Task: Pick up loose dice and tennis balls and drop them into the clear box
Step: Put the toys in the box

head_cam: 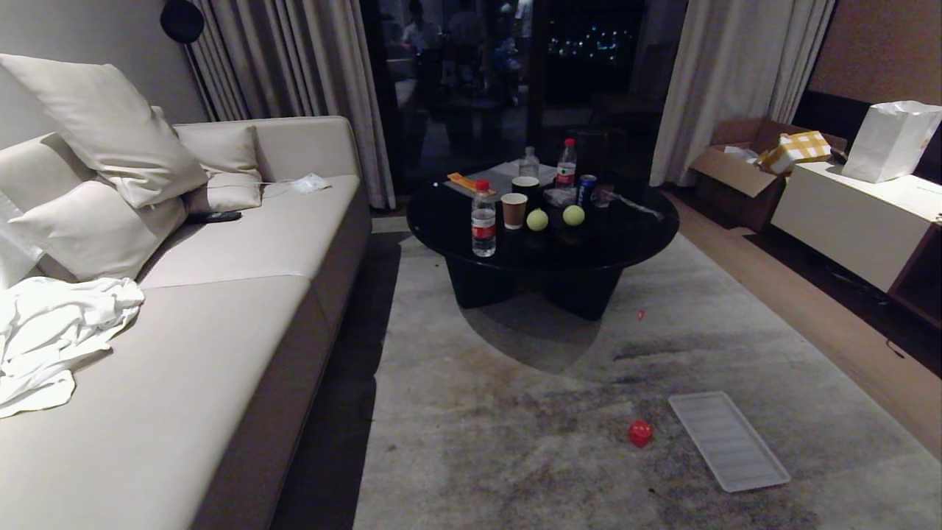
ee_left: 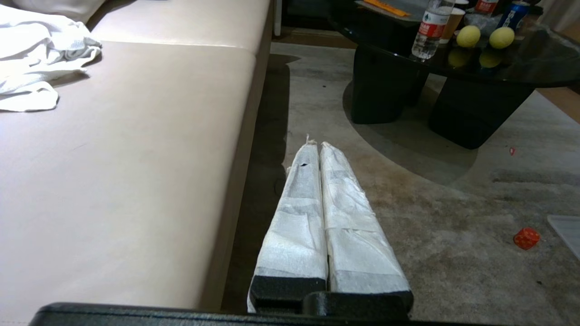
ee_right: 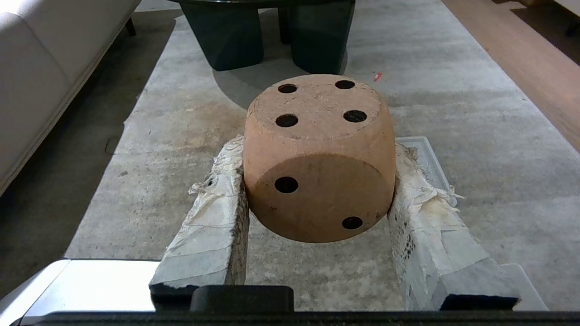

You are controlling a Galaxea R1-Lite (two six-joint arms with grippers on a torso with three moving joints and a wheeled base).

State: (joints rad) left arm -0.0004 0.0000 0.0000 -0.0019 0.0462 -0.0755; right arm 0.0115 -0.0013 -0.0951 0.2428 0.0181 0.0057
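Ribbed panel [ee_right: 428, 158]: on the rug, right of the red die. Small red speck [head_cam: 640, 315] on carpet: too small to identify.

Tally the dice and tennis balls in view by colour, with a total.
Red die, on the rug: 1
Tan die, in the right gripper: 1
Yellow-green tennis balls, on the black table: 2
Total: 4
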